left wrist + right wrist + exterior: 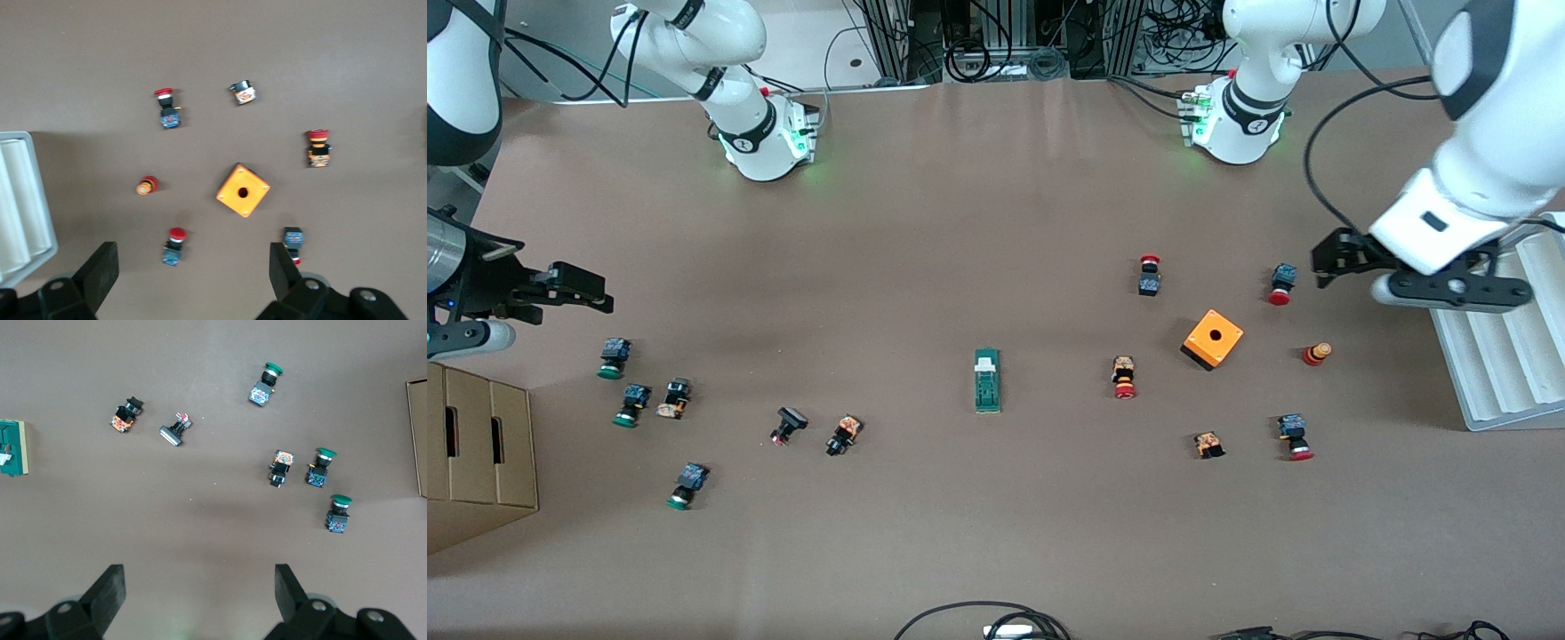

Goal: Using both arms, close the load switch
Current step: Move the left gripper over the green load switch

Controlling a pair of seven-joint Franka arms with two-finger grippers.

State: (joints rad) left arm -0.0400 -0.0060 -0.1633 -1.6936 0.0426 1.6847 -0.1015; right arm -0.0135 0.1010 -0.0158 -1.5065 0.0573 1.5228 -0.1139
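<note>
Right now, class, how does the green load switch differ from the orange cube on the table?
The load switch is green, long and narrow; the orange cube is squat and boxy. The load switch carries a white tab at one end; the orange cube has a round hole on top. The load switch lies mid-table, the orange cube toward the left arm's end. Both rest untouched.

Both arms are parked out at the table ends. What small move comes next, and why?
Probably bring the left arm in toward the load switch. It lies untouched mid-table, white tab on its end farther from the front camera. The left end effector hangs open above the table beside the orange cube; the right end effector hangs open over the green push-buttons. Neither is near the switch.
</note>
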